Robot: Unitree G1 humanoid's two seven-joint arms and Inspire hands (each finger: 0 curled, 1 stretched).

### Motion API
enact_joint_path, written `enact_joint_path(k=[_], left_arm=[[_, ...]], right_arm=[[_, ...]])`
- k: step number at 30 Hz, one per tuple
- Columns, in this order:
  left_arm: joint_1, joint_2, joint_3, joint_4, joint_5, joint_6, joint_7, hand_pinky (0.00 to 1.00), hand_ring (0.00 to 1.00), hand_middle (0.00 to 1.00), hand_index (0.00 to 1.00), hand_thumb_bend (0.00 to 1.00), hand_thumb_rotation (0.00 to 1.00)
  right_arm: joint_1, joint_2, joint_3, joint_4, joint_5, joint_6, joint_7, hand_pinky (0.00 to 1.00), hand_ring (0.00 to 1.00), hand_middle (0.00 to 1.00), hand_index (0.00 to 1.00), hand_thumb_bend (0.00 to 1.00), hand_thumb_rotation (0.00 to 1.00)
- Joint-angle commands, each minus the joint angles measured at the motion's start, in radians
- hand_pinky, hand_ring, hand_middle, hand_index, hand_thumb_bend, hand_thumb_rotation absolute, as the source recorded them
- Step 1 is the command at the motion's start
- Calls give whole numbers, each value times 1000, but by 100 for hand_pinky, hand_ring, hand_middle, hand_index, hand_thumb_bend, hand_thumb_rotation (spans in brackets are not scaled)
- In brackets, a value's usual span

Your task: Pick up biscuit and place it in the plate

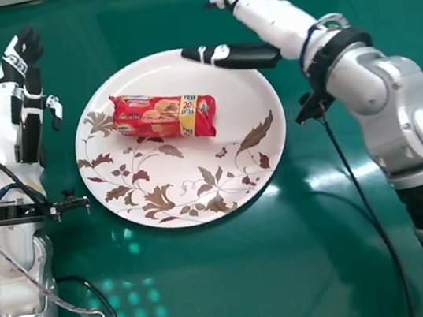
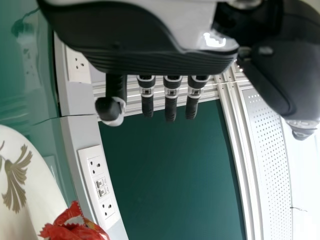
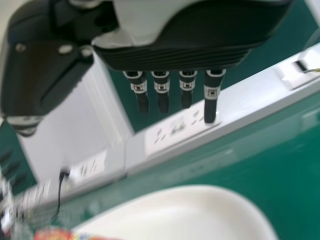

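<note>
The red biscuit packet [image 1: 164,116] lies on the upper part of the white plate [image 1: 185,166], whose floral pattern shows below it. Beyond the plate's right upper rim is my right hand [image 1: 255,20], open, its thumb stretched over the rim, apart from the packet. My left hand [image 1: 19,68] is open to the left of the plate, touching nothing. In the left wrist view the left hand [image 2: 171,95] has straight fingers, with the packet [image 2: 75,225] at the corner. The right wrist view has the right hand [image 3: 161,87] with straight fingers and part of the plate [image 3: 200,212].
The green table [image 1: 214,285] carries the plate. Black cables run beside both forearms, one hanging from the right wrist to the table's near side. A grey ledge with power sockets [image 2: 100,185] runs along the table's edge.
</note>
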Motion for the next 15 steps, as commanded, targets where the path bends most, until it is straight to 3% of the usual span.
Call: enact_joint_path(k=[1, 3, 5, 8, 15], left_arm=[[59, -46, -32, 8, 16, 10, 16, 0, 100, 100, 100, 100, 67], [65, -51, -36, 0, 24, 16, 24, 0, 100, 100, 100, 100, 67], [65, -56, -39, 3, 35, 10, 34, 0, 100, 100, 100, 100, 67], [61, -59, -43, 20, 40, -6, 42, 0, 100, 100, 100, 100, 68], [29, -38, -44, 124, 43, -114, 36, 0, 100, 100, 100, 100, 76]], right_arm=[[69, -9, -64, -47, 50, 2, -40, 72, 94, 100, 100, 100, 61], [124, 5, -121, -78, 108, -2, -71, 76, 94, 100, 100, 100, 60], [174, 36, -172, -118, 173, 24, -95, 85, 98, 100, 100, 94, 54], [244, 55, -219, -172, 225, 48, -124, 91, 99, 100, 100, 86, 53], [387, 120, -284, -256, 343, 17, -206, 90, 98, 100, 99, 81, 48]])
